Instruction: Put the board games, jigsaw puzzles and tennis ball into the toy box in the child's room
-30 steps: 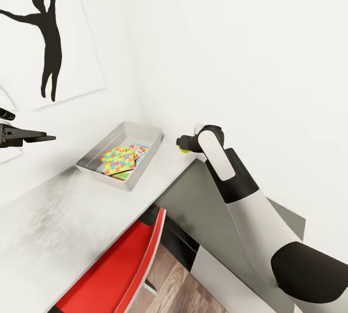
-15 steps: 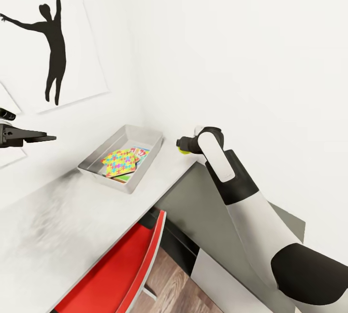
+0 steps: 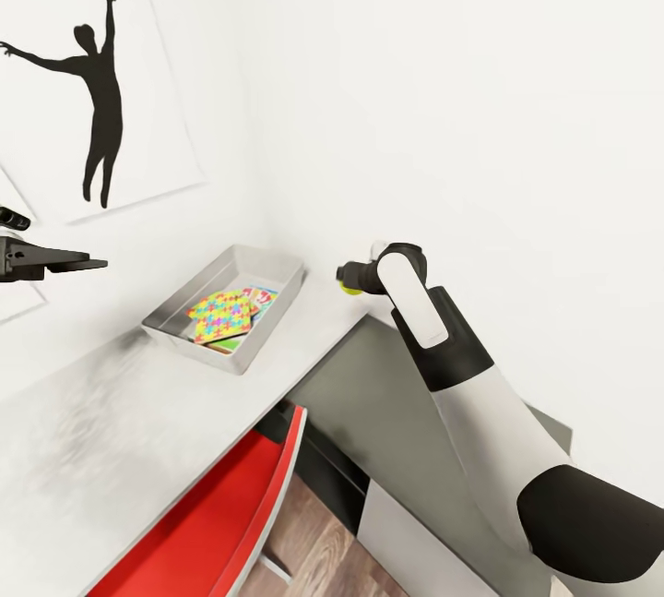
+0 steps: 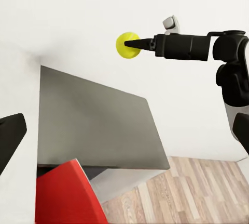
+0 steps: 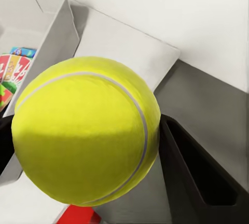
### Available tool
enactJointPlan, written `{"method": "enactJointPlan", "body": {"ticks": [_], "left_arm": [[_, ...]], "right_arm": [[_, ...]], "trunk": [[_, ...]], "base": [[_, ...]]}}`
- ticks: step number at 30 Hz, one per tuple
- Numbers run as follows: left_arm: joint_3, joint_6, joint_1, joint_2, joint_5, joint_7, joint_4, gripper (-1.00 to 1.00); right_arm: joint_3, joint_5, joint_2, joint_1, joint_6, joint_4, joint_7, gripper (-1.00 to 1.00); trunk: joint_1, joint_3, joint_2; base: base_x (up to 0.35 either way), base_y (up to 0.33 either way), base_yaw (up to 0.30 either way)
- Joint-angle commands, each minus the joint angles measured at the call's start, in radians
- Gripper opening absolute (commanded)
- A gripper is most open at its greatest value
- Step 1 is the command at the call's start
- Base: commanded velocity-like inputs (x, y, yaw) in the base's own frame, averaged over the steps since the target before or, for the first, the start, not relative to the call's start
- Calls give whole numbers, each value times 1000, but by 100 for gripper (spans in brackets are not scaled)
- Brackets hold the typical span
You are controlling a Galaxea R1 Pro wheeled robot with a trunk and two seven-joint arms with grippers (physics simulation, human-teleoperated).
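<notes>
Just one tennis ball (image 5: 85,130), right gripper (image 3: 348,277)

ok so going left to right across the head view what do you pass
Left hand → toy box → jigsaw puzzle → tennis ball in the right hand

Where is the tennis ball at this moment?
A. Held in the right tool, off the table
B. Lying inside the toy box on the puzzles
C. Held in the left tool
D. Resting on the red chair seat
A: the tennis ball sits clamped between the fingers of the right tool, in the air beside the toy box.
</notes>
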Motion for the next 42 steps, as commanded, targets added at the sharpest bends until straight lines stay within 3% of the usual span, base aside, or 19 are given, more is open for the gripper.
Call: {"method": "enactJointPlan", "body": {"ticks": [1,20,42], "left_arm": [[-4,11,-2,1,1,-5,1,100],[-5,11,-2,-4,4,-5,1,100],[-5,9,1,-10,4,-5,4,100]], "right_arm": [[1,-11,0,-1,1,-1,-13,-100],[2,-11,0,-1,1,1,-14,-100],[2,-11,0,11,-2,-1,-13,-100]], "trunk": [[1,0,-2],[1,30,-2],[1,31,-2]], "base": [[0,-85,0],[-19,6,65],[-2,4,113]]}}
